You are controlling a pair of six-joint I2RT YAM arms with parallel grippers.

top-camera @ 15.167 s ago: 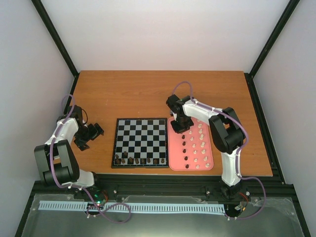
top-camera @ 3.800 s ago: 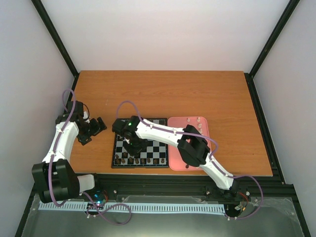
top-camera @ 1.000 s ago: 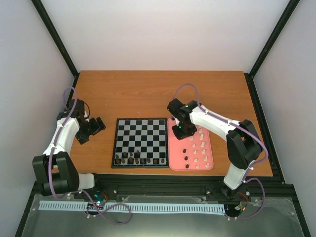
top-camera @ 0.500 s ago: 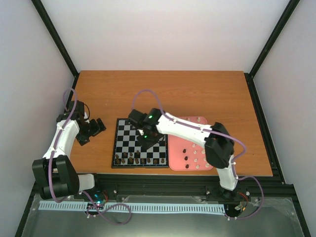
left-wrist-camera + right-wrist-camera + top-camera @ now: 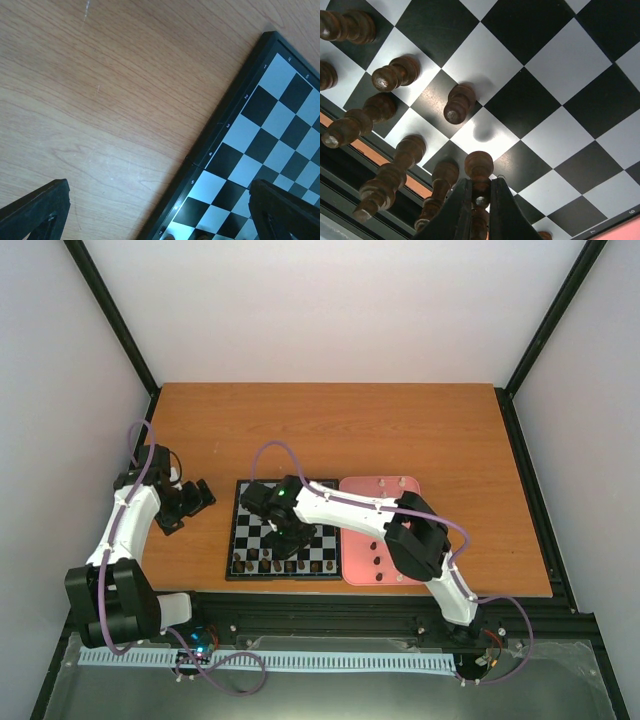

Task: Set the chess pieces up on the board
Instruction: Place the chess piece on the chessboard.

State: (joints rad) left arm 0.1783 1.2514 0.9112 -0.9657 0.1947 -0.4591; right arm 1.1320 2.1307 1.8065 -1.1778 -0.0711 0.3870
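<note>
The right hand [image 5: 475, 210] is closed almost completely, its two fingertips pinching a dark pawn [image 5: 479, 172]. It holds the pawn low over the near part of the chessboard [image 5: 535, 75]; I cannot tell whether the pawn touches the square under it. Just beside it, one dark pawn [image 5: 459, 102] stands alone on a black square. Beyond that, the other dark pieces [image 5: 395, 72] stand in two rows along the board's near edge, seen in the top view in front of the hand [image 5: 290, 540].

The right arm reaches across the pink tray [image 5: 355, 485], which lies just beside the board's right edge. A few dark pieces [image 5: 376, 562] show on the tray's near part, and the arm hides much of the rest.

The left hand [image 5: 185, 502] hangs over the bare counter [image 5: 320, 430], left of the board [image 5: 246, 536]. Its fingers [image 5: 35, 210] are spread wide and hold nothing.
</note>
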